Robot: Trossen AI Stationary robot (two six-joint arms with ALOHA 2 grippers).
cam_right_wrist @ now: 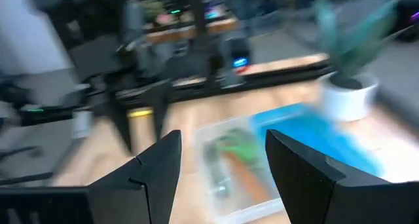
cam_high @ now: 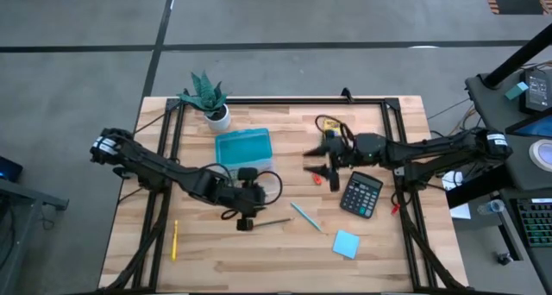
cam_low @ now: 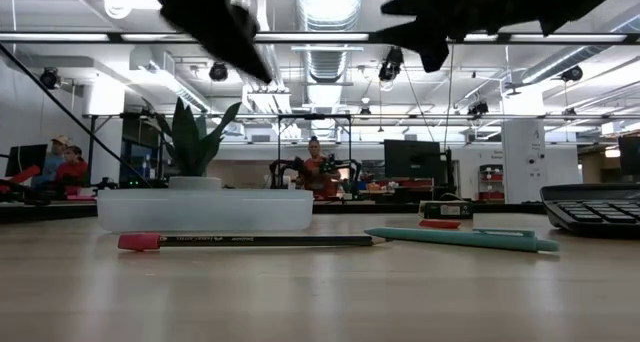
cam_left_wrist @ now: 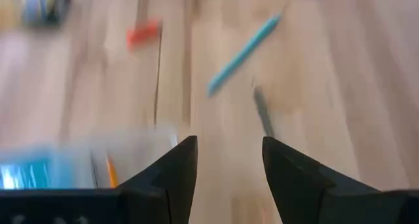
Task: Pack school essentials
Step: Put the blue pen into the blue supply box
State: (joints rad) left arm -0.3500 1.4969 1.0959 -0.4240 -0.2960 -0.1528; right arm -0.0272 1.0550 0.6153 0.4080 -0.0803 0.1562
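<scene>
While both hands hung empty with fingers apart, left hand (cam_high: pixel 246 223) hovered right over dark pencil (cam_high: pixel 274 222), teal pen (cam_high: pixel 306 216) just beyond. Was too high to nudge either away. Right hand (cam_high: pixel 321 161) sat by red piece (cam_high: pixel 316 179).

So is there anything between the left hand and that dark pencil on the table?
Nothing visible. The left hand, jaws open and empty, hangs over bare wood right beside the dark pencil. The teal pen lies farther on, and the clear box sits off to the side.

Potted plant (cam_high: pixel 207 97), black calculator (cam_high: pixel 361 194), people beyond the table (cam_low: pixel 315 162)
</scene>
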